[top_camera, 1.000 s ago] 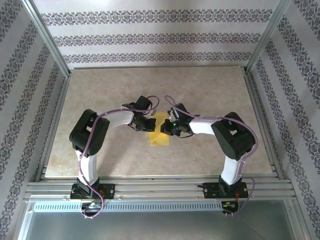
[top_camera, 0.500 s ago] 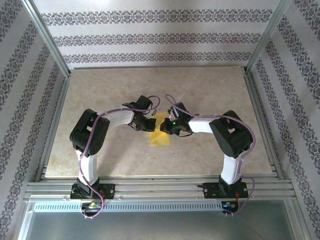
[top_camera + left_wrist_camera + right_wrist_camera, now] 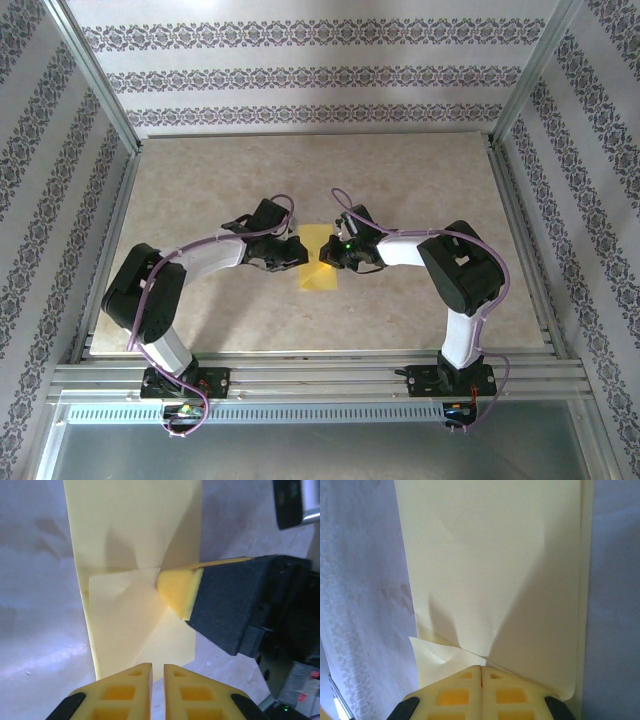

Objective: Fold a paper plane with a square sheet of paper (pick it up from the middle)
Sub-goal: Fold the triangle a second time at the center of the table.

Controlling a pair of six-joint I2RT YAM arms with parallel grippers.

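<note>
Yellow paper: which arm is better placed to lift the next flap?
Left, probably. The left gripper sits at the edge of the yellow paper, slightly parted and holding nothing; the right gripper is shut with its tip pressed on the folds, pinning them.

From above, the sheet of paper [image 3: 320,270] is too small to read its creases. On the left wrist camera its far end runs off the top, and the right gripper [image 3: 175,592] covers part of one side.

Pale yellow paper [image 3: 320,274] on a beige marbled table [image 3: 420,180], grey-patterned striped walls [image 3: 300,75].
</note>
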